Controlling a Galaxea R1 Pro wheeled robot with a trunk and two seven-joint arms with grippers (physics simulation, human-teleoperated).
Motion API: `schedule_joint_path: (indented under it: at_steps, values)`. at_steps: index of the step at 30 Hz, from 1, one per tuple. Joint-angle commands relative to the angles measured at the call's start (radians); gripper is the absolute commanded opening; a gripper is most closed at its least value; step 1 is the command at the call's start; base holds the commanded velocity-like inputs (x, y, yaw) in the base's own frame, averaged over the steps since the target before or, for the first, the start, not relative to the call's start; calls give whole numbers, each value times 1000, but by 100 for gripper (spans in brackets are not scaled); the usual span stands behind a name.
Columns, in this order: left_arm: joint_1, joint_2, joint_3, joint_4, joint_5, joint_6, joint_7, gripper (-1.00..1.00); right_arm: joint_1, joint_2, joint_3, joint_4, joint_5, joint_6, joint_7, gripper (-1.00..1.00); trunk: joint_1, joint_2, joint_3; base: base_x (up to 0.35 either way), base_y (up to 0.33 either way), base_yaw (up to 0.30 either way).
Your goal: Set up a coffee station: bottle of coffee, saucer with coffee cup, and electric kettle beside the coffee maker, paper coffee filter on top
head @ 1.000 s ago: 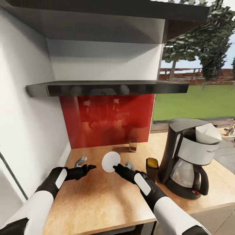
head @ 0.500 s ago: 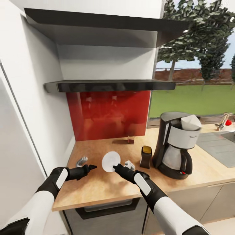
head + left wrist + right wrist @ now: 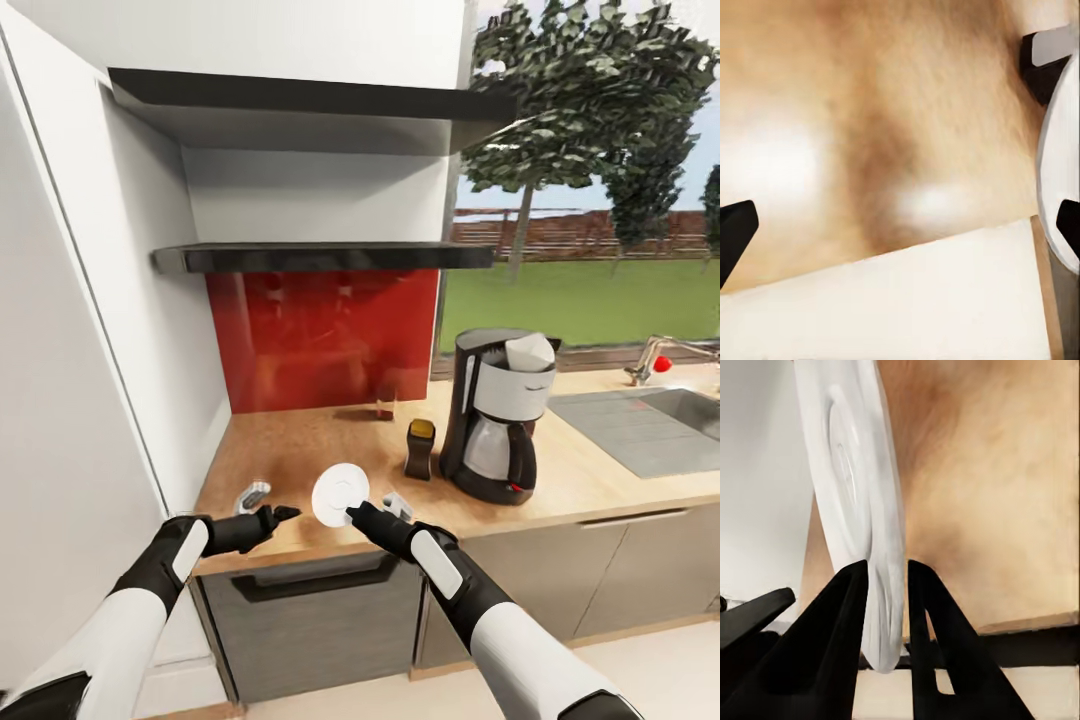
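Saucer step in hand: right gripper (image 3: pixel 352 514) pinches the saucer (image 3: pixel 340 495) by its rim, jaws nearly closed on the edge, dish held upright above the kitchen countertop (image 3: pixel 300 450). Left gripper (image 3: pixel 283 514) hangs at 9 o'clock of the dish, jaws parted, empty. Coffee maker (image 3: pixel 497 415) sits at 2 o'clock, paper coffee filter (image 3: pixel 528 351) on top, bottle of coffee (image 3: pixel 420 449) just beside it. Next probably: carry toward the maker, lay flat
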Motion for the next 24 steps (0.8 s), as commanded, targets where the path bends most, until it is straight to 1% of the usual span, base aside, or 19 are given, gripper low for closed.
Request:
schedule_joint_path:
  at_steps: [1, 3, 5, 7, 8, 9, 10, 11, 12, 13, 15, 16, 17, 19, 20, 22, 23, 24]
  values:
    - [5, 0, 3, -1, 0, 6, -26, 100, -1, 0, 0, 0, -4, 3, 2, -100, 0, -1, -1, -337, -137, 0]
    - [12, 5, 0, -2, 0, 13, -89, 100, -1, 0, 0, 0, -4, 3, 2, -100, 0, -1, -1, -337, -137, 0]
    - [19, 10, -8, -2, -1, 33, -147, 100, -1, 0, -1, 0, -3, 3, 2, -100, 0, -1, -1, -337, -137, 0]
    - [42, 13, -22, -3, -2, 55, -221, 100, -1, 0, -1, 0, -3, 3, 2, -100, 0, -1, -1, -337, -137, 0]
    - [60, 16, -30, -3, -3, 62, -290, 100, -1, 0, -2, 0, -3, 3, 2, -100, 0, -1, -1, -337, -136, 0]
    - [70, 23, -35, -4, -5, 64, -322, 100, -1, 0, -2, 0, -3, 3, 2, -100, 0, -1, -1, -333, -136, 0]
    - [86, 36, -43, -4, -8, 65, -352, 100, -1, 0, -2, 0, -3, 3, 2, -100, 0, -1, -1, -317, -132, 0]
    - [116, 59, -59, -4, -13, 66, -389, 100, -1, 0, -2, 0, -3, 3, 2, -100, 0, -1, -1, -256, -107, 0]
    - [137, 73, -73, -4, -15, 65, -409, 100, -1, 0, -2, 0, -3, 3, 2, -100, 0, -1, -1, -185, -73, 0]
    - [186, 97, -104, -4, -21, 58, -436, 100, -1, 0, -2, 0, -3, 3, 2, -100, 0, -1, -1, -76, -30, 0]
    - [235, 109, -135, -4, -34, 50, -447, 100, -1, 0, -2, 0, -3, 3, 2, -100, 0, -1, -1, -40, -16, 0]
    - [259, 113, -151, -4, -47, 41, -449, 100, -1, 0, -2, 0, -3, 3, 2, -100, 0, -1, -1, -20, -8, 0]
    - [282, 115, -165, -3, -67, 23, -449, 100, -1, 0, -2, 0, -3, 3, 2, -100, 0, -1, -1, -13, -5, 0]
    - [318, 114, -185, 3, -130, -42, -446, 100, -1, 0, -3, 0, -4, 3, 2, -100, 0, -1, -1, -7, -3, 0]
    - [337, 106, -193, 20, -215, -114, -419, 100, -1, -1, -3, 0, -5, 3, 2, -100, 0, -1, -1, -2, -1, 0]
    - [344, 88, -195, 64, -297, -173, -356, 100, -1, -8, -3, 0, -6, 3, 2, -100, 0, -1, -1, -1, 0, 0]
    - [346, 77, -194, 96, -326, -199, -318, 100, -1, -11, -4, 0, -6, 3, 2, -100, 0, -1, -1, 0, 0, 0]
    - [348, 65, -194, 138, -351, -234, -257, 100, -1, -18, -4, 0, -6, 3, 2, -100, 0, -1, -1, 0, 0, 0]
